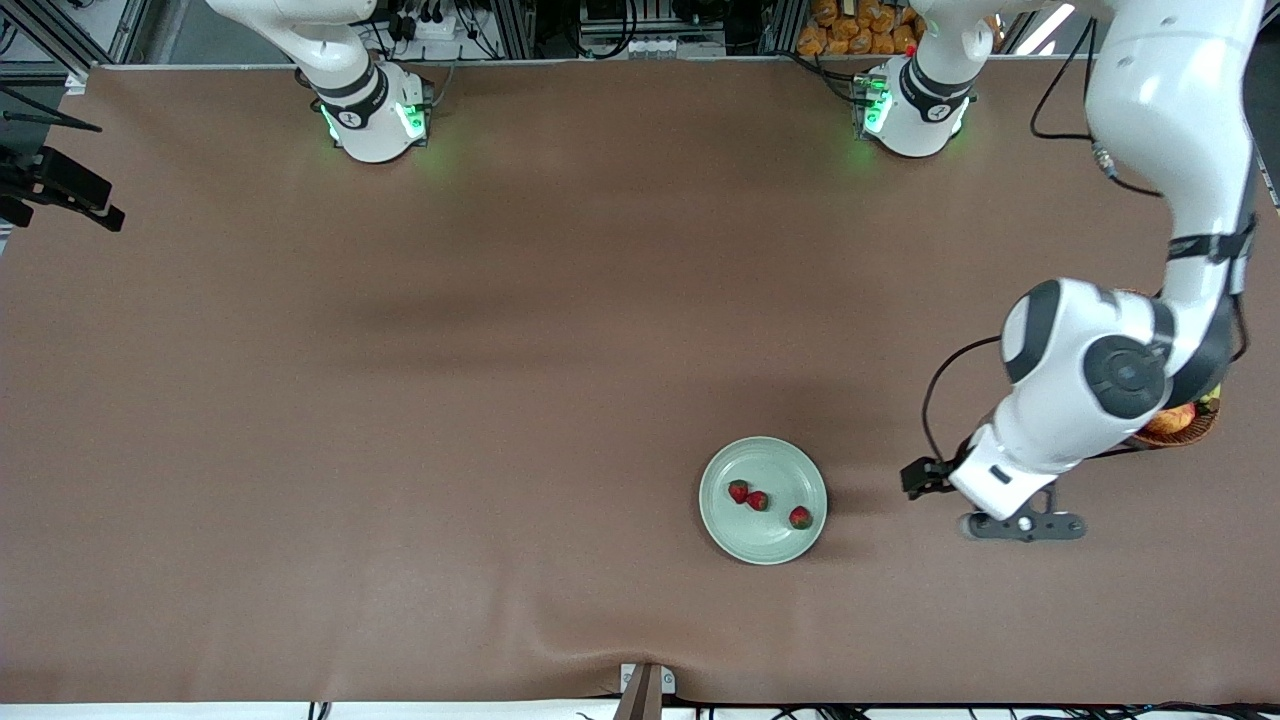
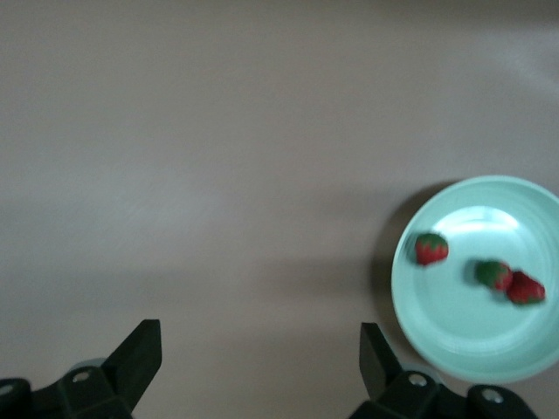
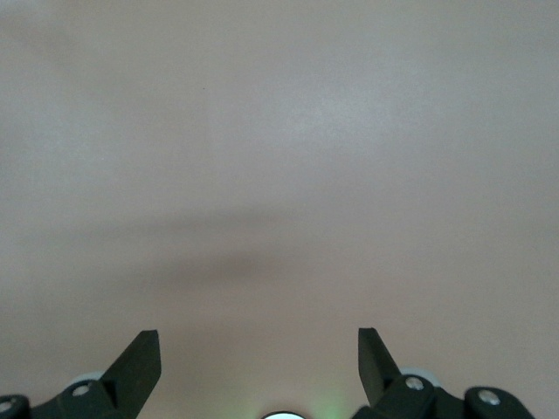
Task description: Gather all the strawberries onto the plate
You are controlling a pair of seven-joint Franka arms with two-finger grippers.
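- Centrally, toward the near edge of the brown counter point(image 1: 400, 400), lies the pale mint-green plate point(image 1: 763, 500), somewhat toward the left arm's end.
- Three strawberries point(image 1: 757, 500) rest in the plate: two touch as a pair, and the third strawberry point(image 1: 800, 517) lies apart from them, closer to the left arm's end and slightly nearer the front camera.
- Left gripper point(image 1: 1020, 525): it hangs over bare counter just beside the plate, toward the left arm's end. Its wrist view shows the jaws spread wide and holding nothing, with the plate point(image 2: 476, 279) and its three berries point(image 2: 430, 248) off to one side.
- Right gripper point(image 3: 259, 367): its black fingers appear at the left edge of the front view, high above the counter, where the arm waits. Its wrist view shows the jaws spread wide, empty, over bare counter.
- Wicker basket point(image 1: 1180, 428): it is partly hidden under the left arm, with orange-red fruit point(image 1: 1175, 417) showing in it; the kind of fruit cannot be told.
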